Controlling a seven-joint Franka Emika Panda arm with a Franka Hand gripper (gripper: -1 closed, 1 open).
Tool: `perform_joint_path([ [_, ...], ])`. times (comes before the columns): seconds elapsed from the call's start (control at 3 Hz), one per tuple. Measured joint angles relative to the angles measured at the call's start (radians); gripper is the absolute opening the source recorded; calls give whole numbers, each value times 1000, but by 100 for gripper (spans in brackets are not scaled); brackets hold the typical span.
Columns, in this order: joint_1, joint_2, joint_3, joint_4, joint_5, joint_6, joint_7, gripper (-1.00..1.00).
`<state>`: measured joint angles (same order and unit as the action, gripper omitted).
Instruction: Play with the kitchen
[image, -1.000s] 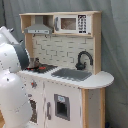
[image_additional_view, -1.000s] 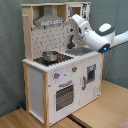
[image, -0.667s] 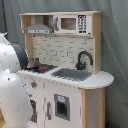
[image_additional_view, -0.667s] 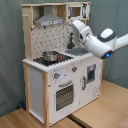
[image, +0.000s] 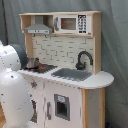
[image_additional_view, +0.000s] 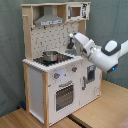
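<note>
the arm (image_additional_view: 100, 52) is reached over the kitchen (image_additional_view: 55, 75) counter's right edge in the second exterior view, its gripper state hidden.

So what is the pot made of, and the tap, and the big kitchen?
The pot looks like shiny metal, probably steel: it is silvery and glints. The tap is plain black with a dull finish; plastic or painted metal, hard to tell. The kitchen seems to be wood: white painted panels, with pale bare wood along the edges and posts.
</note>
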<state>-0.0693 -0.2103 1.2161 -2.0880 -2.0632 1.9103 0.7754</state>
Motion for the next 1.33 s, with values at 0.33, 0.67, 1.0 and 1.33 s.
perform_joint_path([
  [0.33, -27, 32, 57, -64, -54, -24, 11, 100],
  [0.67, -50, 66, 77, -128, -119, -24, 25, 100],
  [1.0, -52, 130, 90, -173, -194, -24, 26, 100],
  [1.33, -50, 214, 137, -174, -243, -26, 19, 100],
])
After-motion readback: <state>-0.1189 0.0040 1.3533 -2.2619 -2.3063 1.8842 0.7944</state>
